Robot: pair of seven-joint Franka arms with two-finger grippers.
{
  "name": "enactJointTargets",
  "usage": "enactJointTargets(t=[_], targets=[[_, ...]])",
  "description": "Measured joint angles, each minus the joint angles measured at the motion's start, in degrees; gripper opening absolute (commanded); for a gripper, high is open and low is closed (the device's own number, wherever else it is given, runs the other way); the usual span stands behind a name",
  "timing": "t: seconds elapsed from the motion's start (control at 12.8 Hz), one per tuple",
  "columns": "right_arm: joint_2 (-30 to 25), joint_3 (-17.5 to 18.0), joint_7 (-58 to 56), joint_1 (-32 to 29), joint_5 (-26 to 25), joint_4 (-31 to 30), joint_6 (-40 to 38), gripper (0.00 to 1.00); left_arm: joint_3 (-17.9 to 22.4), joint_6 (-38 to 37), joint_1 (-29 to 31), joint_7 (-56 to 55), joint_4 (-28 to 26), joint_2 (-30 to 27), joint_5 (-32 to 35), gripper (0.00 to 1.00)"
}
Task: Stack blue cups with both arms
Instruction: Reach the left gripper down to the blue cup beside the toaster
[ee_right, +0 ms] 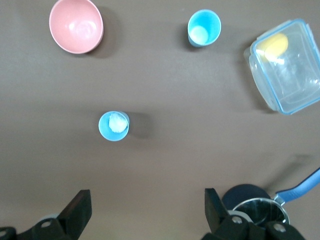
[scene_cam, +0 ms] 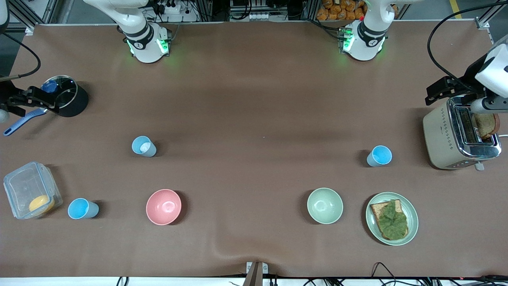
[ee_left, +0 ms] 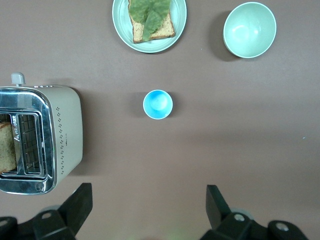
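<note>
Three blue cups stand upright and apart on the brown table. One cup is beside the toaster and shows in the left wrist view. A second cup with a pale patch inside shows in the right wrist view. A third cup stands beside the clear container, nearest the front camera, and also shows in the right wrist view. My left gripper is open and empty, high over the table by the toaster. My right gripper is open and empty, high beside the pot.
A pink bowl and a pale green bowl sit toward the front camera. A green plate holds toast with lettuce. A toaster stands at the left arm's end. A black pot and a clear container are at the right arm's end.
</note>
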Motion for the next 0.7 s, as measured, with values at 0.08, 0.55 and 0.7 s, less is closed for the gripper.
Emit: enactJointTargets(t=[0.08, 0.55, 0.7], targets=[[0.0, 0.0, 0.13, 0.0, 0.0, 0.0, -0.32, 1.0, -0.02, -0.02, -0.06, 0.0, -0.03, 0.26, 0.0, 1.0], [0.0, 0.0, 0.36, 0.0, 0.0, 0.01, -0.72, 1.0, -0.09, 1.04, -0.29, 0.0, -0.14, 5.34, 0.0, 1.0], [0.0, 0.0, 0.37, 0.0, 0.01, 0.01, -0.75, 1.0, -0.09, 3.29, -0.33, 0.0, -0.74, 7.8, 0.14, 1.0]])
